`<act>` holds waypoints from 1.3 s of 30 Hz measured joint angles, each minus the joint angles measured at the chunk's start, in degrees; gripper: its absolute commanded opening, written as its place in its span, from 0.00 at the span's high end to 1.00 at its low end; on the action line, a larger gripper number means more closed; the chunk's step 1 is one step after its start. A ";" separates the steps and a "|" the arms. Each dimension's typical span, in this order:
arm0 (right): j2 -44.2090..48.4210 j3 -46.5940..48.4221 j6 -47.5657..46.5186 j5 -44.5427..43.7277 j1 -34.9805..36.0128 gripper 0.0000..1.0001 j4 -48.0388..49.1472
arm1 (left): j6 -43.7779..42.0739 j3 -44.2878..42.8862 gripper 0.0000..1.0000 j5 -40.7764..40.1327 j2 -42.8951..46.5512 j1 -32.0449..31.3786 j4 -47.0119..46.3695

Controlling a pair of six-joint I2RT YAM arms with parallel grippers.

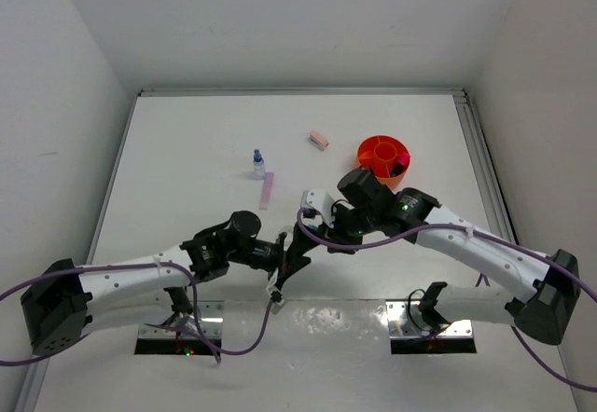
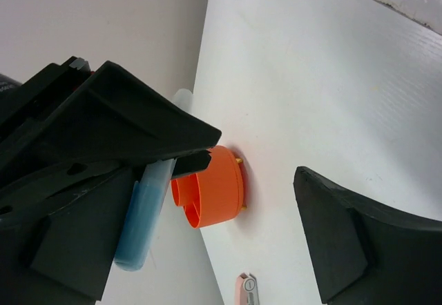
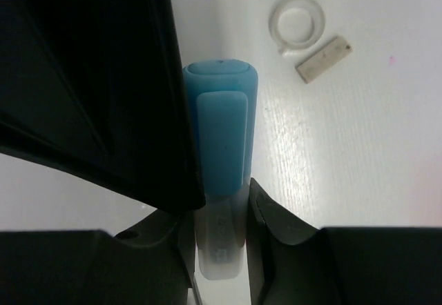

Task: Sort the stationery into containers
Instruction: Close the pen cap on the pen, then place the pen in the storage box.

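From above, the two arms meet over the near middle of the counter (image 1: 187, 151), the left gripper (image 1: 287, 261) and right gripper (image 1: 306, 230) almost touching. This looks like a hand-over in mid-air. Farther off lie one orange tub (image 1: 384, 157) at far right, one small pink-and-grey tool (image 1: 319, 139) to its left, and one small bottle (image 1: 258, 162). One pink stick (image 1: 268, 190) lies just near of the bottle. All four are apart from each other. What already sits in the tub I cannot tell.

In the left wrist view, the left gripper (image 2: 259, 159) stands released, its jaws wide apart with nothing gripped between them. One blue tube (image 2: 146, 212) lies alongside its one jaw, and whether it touches that jaw is unclear. Beyond are the tub (image 2: 219, 184) and the pink-and-grey tool (image 2: 246, 291).

In the right wrist view, the right gripper (image 3: 221, 212) is clenched on the pale end of the blue tube (image 3: 221, 125), holding it above the counter. Below lie one tape ring (image 3: 297, 24) and one beige eraser (image 3: 323, 58), just beside each other.

Next, I judge, the left arm must back clear. The right arm then carries the tube far-right over the tub and lets go above one compartment, keeping the long tube from catching on a divider.
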State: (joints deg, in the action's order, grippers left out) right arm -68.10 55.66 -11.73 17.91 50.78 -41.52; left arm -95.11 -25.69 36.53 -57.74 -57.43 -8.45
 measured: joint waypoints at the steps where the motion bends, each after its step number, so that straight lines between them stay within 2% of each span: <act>1: 0.52 -0.26 0.15 0.00 -0.17 1.00 0.61 | 0.76 0.00 0.00 -0.28 0.26 -0.02 -0.17; 8: 5.49 -3.45 1.90 0.66 -3.10 1.00 9.09 | 7.52 0.04 0.00 -1.57 5.60 -0.68 -1.49; 15: 6.88 -4.79 2.97 0.76 -6.10 1.00 12.72 | 15.56 0.46 0.00 -2.54 11.21 -1.44 -8.76; 18: 6.60 -5.77 3.65 0.79 -6.88 1.00 13.73 | 17.31 0.48 0.00 -4.24 11.41 -1.44 -10.80; 21: 6.54 -7.50 6.03 0.68 -9.66 1.00 16.79 | 24.09 0.46 0.02 -8.37 11.30 -1.42 -11.96; 22: 6.58 -7.85 7.32 0.39 -10.71 1.00 18.01 | 28.35 0.22 0.08 -10.43 11.06 -1.42 -12.07; 23: 6.73 -7.96 8.79 -0.13 -11.56 1.00 19.45 | 31.98 -0.22 0.29 -12.22 10.64 -1.42 -12.09; 24: 6.97 -7.91 9.94 -0.98 -12.20 1.00 20.74 | 36.65 -1.16 0.40 -14.32 9.97 -1.40 -11.74; 26: 7.69 -6.88 12.57 -4.04 -12.74 1.00 23.21 | 45.77 -3.87 0.50 -18.16 8.50 -1.36 -10.75; 28: 8.37 -4.90 14.78 -6.91 -12.44 1.00 25.38 | 53.77 -6.03 0.46 -20.83 8.00 -1.33 -10.21; 29: 8.63 -4.33 15.30 -7.87 -12.26 1.00 26.21 | 57.33 -6.73 0.37 -21.66 7.98 -1.33 -10.21; 34: 11.82 -2.91 20.70 -16.63 -6.45 1.00 36.76 | 76.91 -8.59 0.37 -27.78 6.03 -1.33 -11.58; 39: 11.10 -2.93 24.83 -25.62 0.17 1.00 41.53 | 89.85 -9.46 0.33 -34.58 2.27 -1.33 -12.04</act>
State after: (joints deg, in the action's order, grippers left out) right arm -56.99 52.73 13.10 -7.70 50.96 0.01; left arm -5.26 -35.16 1.96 -55.46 -58.76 -20.49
